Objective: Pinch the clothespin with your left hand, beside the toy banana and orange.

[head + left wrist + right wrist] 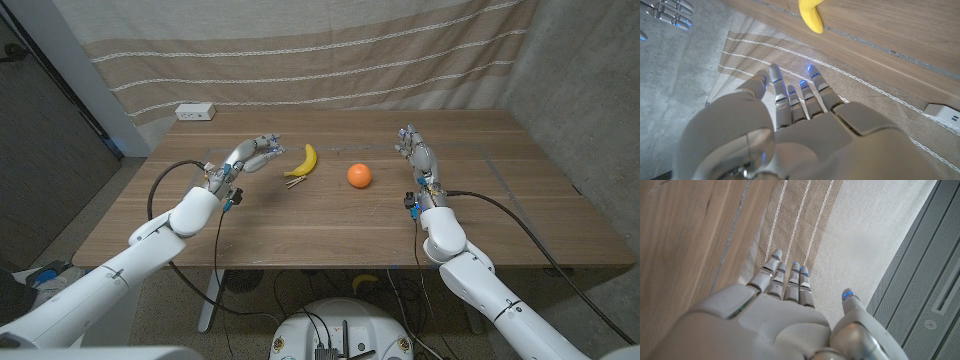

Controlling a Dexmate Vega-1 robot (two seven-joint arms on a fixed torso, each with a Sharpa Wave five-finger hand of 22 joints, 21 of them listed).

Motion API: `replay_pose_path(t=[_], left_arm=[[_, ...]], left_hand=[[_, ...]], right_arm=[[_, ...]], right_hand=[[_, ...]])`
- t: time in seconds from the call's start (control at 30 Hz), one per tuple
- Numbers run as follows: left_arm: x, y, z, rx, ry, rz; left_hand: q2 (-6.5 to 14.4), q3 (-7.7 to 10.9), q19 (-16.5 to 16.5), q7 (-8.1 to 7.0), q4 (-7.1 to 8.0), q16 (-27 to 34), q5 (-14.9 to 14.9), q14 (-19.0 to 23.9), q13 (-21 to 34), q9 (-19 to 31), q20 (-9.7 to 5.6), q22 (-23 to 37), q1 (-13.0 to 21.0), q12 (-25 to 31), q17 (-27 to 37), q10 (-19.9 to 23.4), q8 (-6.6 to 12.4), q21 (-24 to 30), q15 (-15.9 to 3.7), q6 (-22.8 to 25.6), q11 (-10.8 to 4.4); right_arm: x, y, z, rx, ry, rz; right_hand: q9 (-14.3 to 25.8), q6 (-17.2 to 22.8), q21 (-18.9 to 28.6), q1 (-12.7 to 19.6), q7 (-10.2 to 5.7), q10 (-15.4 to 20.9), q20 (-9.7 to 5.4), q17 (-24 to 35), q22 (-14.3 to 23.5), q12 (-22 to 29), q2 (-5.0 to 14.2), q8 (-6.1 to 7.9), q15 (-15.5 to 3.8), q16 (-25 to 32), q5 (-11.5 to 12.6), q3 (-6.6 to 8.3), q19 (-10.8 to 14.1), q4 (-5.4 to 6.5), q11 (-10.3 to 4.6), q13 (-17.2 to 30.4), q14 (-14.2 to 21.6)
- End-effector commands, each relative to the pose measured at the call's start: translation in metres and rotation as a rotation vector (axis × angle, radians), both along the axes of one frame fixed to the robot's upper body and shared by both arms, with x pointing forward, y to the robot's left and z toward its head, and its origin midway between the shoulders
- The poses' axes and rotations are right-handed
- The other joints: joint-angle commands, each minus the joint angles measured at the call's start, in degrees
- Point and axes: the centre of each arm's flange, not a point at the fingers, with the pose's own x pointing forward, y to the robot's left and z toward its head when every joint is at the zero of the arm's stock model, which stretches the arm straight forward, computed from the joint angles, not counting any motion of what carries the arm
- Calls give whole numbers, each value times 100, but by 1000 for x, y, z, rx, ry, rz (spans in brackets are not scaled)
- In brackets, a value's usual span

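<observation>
The wooden clothespin (295, 183) lies on the table just in front of the near end of the yellow toy banana (303, 160) (810, 15). The toy orange (359, 175) sits to the banana's right. My left hand (255, 153) (790, 115) hovers to the left of the banana, a short way from the clothespin, its fingers stretched out and apart with nothing in them. My right hand (415, 150) (785, 305) stands to the right of the orange, fingers extended and holding nothing; it also appears small in the left wrist view (672, 10).
A white power strip (195, 112) (945, 116) lies at the table's far left corner. A striped beige curtain (300, 50) hangs behind the wooden table (330, 225). Black cables trail from both wrists over the table's front part.
</observation>
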Motion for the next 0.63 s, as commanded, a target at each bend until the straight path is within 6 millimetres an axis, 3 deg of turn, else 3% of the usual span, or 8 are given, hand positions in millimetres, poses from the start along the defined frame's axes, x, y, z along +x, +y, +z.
replay_pose_path(t=[0.03,0.63], left_arm=[[12,14,0,-23,29,-56],[17,38,-13,-106,66,-43]], left_hand=[[-12,6,15,6,-46,-23,29,-30,15,-38,35,7,-52,25,12,-34,-58,26,-149,-47,45],[-5,18,-19,9,-65,-24,46,-51,15,-148,58,7,-145,35,19,-62,-182,24,-125,-83,49]], right_arm=[[5,16,-1,10,21,-22],[27,40,19,-31,46,6]], right_hand=[[24,30,-11,54,-20,46,-10,28,32,-16,113,1,-12,-20,-19,11,30,-42,23,23,33],[24,25,-13,48,-22,42,-10,29,32,-20,116,-2,-14,-21,-19,13,22,-46,13,23,37]])
